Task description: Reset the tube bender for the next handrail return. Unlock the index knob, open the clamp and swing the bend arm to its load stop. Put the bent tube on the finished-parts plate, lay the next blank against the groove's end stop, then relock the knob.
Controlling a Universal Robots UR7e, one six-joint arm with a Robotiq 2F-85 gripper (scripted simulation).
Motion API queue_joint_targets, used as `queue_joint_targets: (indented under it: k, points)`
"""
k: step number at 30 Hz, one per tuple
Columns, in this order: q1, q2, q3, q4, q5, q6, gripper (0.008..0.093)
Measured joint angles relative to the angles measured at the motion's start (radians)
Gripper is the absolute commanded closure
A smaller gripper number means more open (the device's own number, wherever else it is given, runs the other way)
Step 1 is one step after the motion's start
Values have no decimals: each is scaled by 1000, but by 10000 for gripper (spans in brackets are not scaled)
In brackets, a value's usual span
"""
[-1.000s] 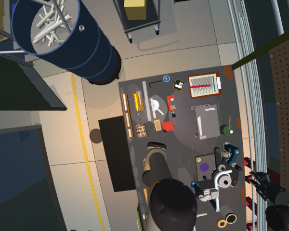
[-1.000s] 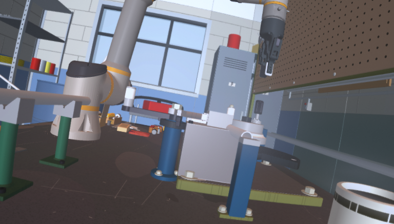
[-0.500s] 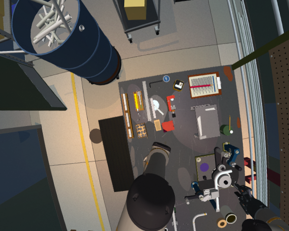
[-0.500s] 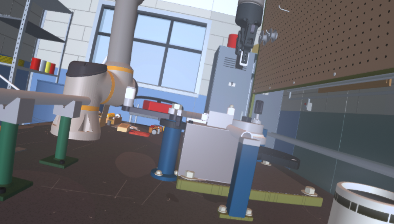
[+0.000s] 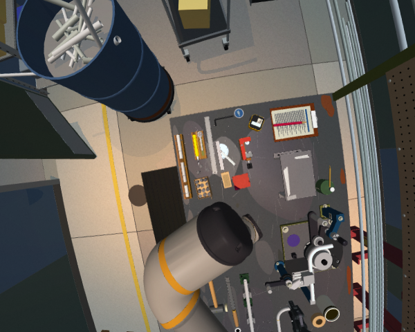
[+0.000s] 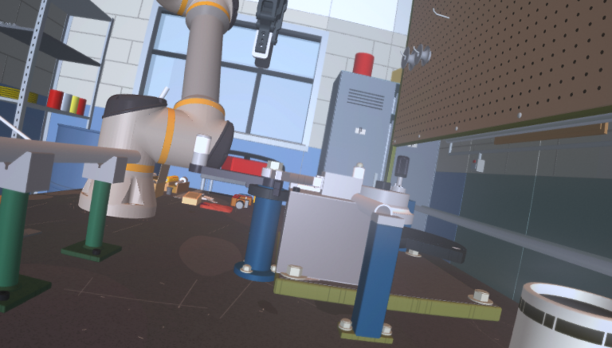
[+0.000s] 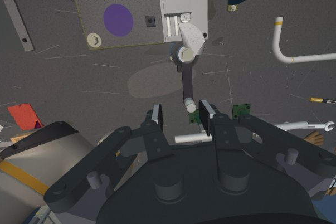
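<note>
At the near right end of the dark bench stands the tube bender (image 5: 317, 255), with its round die, a bent tube (image 5: 317, 250) wrapped around it and a black clamp lever (image 7: 188, 83) ending in a pale knob (image 7: 190, 105). The black index knob (image 6: 401, 165) stands upright on top of the bender. The bend arm (image 6: 433, 246) lies low behind it. A straight blank (image 5: 248, 303) rests on green V-stands. A second bent tube (image 7: 287, 53) lies flat on the bench. My gripper (image 6: 263, 58) hangs high above the bench, over the lever's knob, half open and empty.
Behind the bender a grey finished-parts plate (image 5: 297, 175) lies near a clipboard (image 5: 293, 122) and small tools. A pegboard wall (image 6: 505, 47) and a long rail run along the right side. A steel ring (image 6: 566, 315) stands at the near corner, and my arm's elbow (image 5: 200, 250) covers the bench's left part.
</note>
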Motion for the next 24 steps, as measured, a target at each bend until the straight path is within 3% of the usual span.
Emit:
queue_joint_targets:
  k: [4,8,17,24]
  points:
    - [-124,-32,16,16,0,-123,534]
    - [-187,-44,22,23,0,-186,534]
    - [-200,-48,35,12,1,-202,534]
    - [-201,-46,159,-111,0,-203,534]
